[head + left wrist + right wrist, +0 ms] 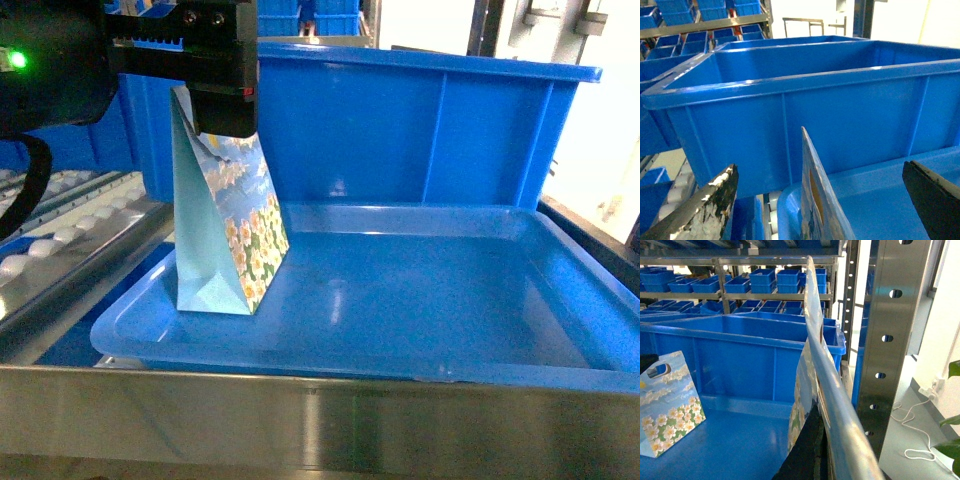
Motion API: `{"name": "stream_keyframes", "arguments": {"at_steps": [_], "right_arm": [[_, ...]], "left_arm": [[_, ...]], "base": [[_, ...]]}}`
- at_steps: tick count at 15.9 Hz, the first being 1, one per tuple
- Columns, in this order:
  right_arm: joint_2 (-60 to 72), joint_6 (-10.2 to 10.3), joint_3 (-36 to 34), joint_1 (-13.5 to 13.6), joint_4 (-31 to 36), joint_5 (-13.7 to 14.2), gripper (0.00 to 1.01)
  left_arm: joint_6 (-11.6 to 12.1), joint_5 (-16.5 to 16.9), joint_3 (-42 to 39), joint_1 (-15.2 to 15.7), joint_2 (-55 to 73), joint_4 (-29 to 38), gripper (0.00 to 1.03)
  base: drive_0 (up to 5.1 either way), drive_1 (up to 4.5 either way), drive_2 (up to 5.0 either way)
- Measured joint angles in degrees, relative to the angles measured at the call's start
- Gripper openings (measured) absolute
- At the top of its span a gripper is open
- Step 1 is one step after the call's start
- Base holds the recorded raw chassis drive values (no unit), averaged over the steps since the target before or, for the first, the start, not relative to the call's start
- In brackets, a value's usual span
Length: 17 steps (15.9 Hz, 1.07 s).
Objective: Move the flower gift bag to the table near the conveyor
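At the far left, outward of the left pincer, the conveyor of sloping steel tracks with small white rollers is running alongside.

The left pincer is hanging directly over the pale blue paper flower gift bag printed with white daisies. The wrist view shows its two worn black fingers standing apart, with the bag's top edge rising between them and touching neither. So the grip is not yet made.

The bag is standing upright below the pincer, at the left end of a shallow blue plastic tray. The tray is sitting behind a shiny steel ledge, with a deep blue plastic bin just beyond the pincer.

Judging by this, nearly the whole task is waiting: closing, lifting, carrying and setting down. No white desk is showing in any view.

At the right, the right pincer is showing only as a dark mass, and I cannot tell how its jaws are standing. A thin floral sheet with a glossy edge is rising from it, possibly a second bag.

Counting: one standing bag, one floral sheet, one tray, one deep bin nearby and many small blue bins on the far shelves.
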Motion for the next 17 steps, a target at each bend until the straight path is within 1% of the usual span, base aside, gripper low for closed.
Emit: {"name": "stream_keyframes", "arguments": {"at_steps": [3,4,8,10,11,12,14,15,16,17], "right_arm": [[0.0,0.0,0.0,0.0,0.0,0.0,0.02],[0.0,0.0,0.0,0.0,0.0,0.0,0.02],[0.0,0.0,0.0,0.0,0.0,0.0,0.02],[0.0,0.0,0.0,0.0,0.0,0.0,0.02],[0.0,0.0,0.0,0.0,0.0,0.0,0.02],[0.0,0.0,0.0,0.0,0.0,0.0,0.02],[0.0,0.0,0.0,0.0,0.0,0.0,0.02],[0.0,0.0,0.0,0.0,0.0,0.0,0.02],[0.0,0.0,0.0,0.0,0.0,0.0,0.02],[0.0,0.0,0.0,0.0,0.0,0.0,0.02]], "left_arm": [[-2.2,0.5,4.3,-0.2,4.2,-2.5,0.98],[-2.5,1.1,5.4,-0.5,5.3,-4.1,0.98],[-2.6,0.6,6.4,-2.0,6.3,-4.8,0.98],[-2.6,0.7,6.5,-1.9,6.6,-6.1,0.98],[-2.6,0.7,6.7,-1.9,6.6,-6.3,0.92],[-2.6,0.7,6.9,-2.0,6.6,-6.7,0.81],[-2.5,-0.5,7.0,-2.3,6.7,-8.4,0.51],[-2.6,-0.5,7.0,-2.1,6.7,-8.5,0.36],[-2.6,-0.6,6.6,-1.7,6.7,-8.4,0.23],[-2.6,-0.8,6.3,-1.4,6.7,-8.2,0.14]], "base": [[0.0,0.0,0.0],[0.0,0.0,0.0],[0.0,0.0,0.0],[0.0,0.0,0.0],[0.0,0.0,0.0],[0.0,0.0,0.0],[0.0,0.0,0.0],[0.0,0.0,0.0],[0.0,0.0,0.0],[0.0,0.0,0.0]]}}
